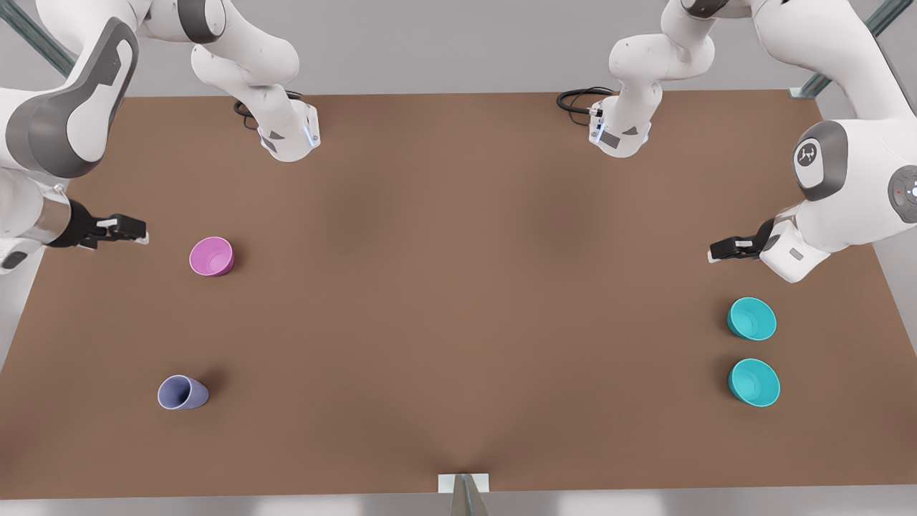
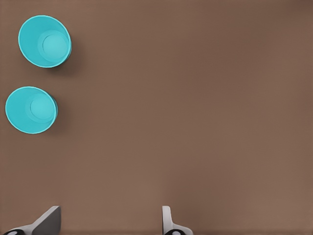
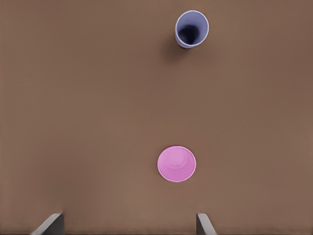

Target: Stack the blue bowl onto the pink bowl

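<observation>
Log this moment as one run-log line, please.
stage: not started | left gripper: open, above table near two blue bowls | right gripper: open, near pink bowl | cup: apart

You have four vessels on the counter (image 1: pixel 458 287): two teal bowls, one pink bowl (image 1: pixel 211 256), and one lavender cup (image 1: pixel 183 393). Two arms stand over them.

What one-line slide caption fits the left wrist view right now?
Left gripper, fingers open, hovers over the brown table beside two upright teal bowls.
</observation>
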`<action>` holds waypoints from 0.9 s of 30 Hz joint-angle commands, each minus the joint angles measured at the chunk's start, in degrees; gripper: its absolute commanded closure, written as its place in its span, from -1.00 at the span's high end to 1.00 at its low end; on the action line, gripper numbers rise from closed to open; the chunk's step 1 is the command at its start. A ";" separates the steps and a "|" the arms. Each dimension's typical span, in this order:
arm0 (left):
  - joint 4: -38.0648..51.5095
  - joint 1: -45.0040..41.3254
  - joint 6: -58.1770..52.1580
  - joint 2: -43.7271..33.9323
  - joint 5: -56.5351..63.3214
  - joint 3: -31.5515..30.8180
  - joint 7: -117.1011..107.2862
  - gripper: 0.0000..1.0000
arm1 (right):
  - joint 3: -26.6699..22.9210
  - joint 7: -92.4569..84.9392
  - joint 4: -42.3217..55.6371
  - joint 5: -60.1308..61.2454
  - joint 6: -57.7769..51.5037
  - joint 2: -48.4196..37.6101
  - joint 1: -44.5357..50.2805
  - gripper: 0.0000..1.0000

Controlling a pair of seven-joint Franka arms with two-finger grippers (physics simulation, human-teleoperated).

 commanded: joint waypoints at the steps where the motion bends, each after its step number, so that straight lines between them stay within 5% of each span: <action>1: 0.11 0.00 -0.05 -0.06 0.03 -0.01 0.08 1.00 | 0.06 -3.44 -0.04 0.09 -1.89 -0.08 0.00 1.00; 7: 0.11 0.09 -0.05 -0.06 0.03 -0.01 0.08 1.00 | 0.32 3.94 -11.28 -0.53 0.04 2.39 0.35 1.00; 12: 0.11 0.09 -0.05 -0.06 0.03 -0.01 0.08 1.00 | 0.14 6.40 -52.94 -1.49 33.53 -21.96 0.09 1.00; 27: 0.03 0.09 -0.05 0.03 0.03 -0.01 0.17 1.00 | -0.29 10.89 -59.72 -2.63 44.52 -12.38 -8.34 1.00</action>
